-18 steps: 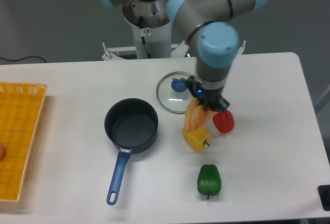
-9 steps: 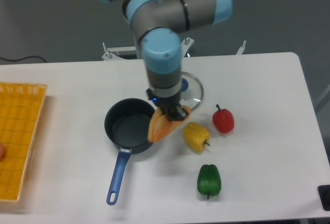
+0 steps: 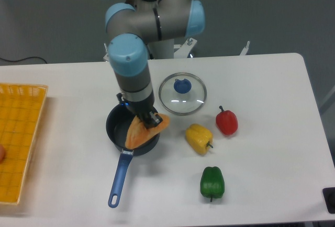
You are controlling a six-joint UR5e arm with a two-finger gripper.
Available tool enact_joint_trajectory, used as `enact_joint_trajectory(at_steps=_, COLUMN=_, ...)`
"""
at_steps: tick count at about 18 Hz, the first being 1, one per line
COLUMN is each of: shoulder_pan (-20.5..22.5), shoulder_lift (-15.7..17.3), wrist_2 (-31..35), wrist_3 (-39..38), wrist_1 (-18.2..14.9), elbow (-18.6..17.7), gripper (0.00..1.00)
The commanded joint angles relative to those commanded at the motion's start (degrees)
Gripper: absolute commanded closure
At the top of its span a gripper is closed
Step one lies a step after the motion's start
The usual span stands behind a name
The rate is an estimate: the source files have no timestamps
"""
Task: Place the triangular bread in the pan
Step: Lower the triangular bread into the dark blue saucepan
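Observation:
The triangular bread (image 3: 140,131), a golden-orange wedge, hangs tilted from my gripper (image 3: 147,118), which is shut on its upper right part. It is over the pan (image 3: 116,128), a small round dark saucepan with a long blue handle (image 3: 119,179) pointing to the front. The bread covers most of the pan's right half; I cannot tell whether it touches the pan's bottom. The arm comes down from the back and hides the pan's far rim.
A round glass lid with a blue knob (image 3: 182,93) lies right of the pan. A yellow pepper (image 3: 199,138), a red pepper (image 3: 226,122) and a green pepper (image 3: 212,182) lie to the right. A yellow basket (image 3: 21,138) sits at the left edge.
My gripper has carried the bread leftward from beside the red and yellow peppers, past the pan's right rim, to over the pan. The lid is now uncovered.

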Motion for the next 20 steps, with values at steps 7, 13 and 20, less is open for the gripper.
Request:
enact_joint_trajectory(at_steps=7, shoulder_pan=-0.88, shoulder_lift=0.88, wrist_2=2.2, wrist_3=0.0, wrist_1=0.09, elbow=-2.91, gripper=0.94)
enact_joint_trajectory(at_steps=13, shoulder_pan=-0.97, shoulder_lift=-1.05, wrist_2=2.2, wrist_3=-1.23, wrist_1=0.26, elbow=-2.65, gripper=0.94)
enact_joint_trajectory(at_steps=20, shoulder_pan=-1.32, shoulder_lift=-2.28, wrist_2=1.59, wrist_3=-1.32, wrist_1=0.26, elbow=-2.56, gripper=0.94)
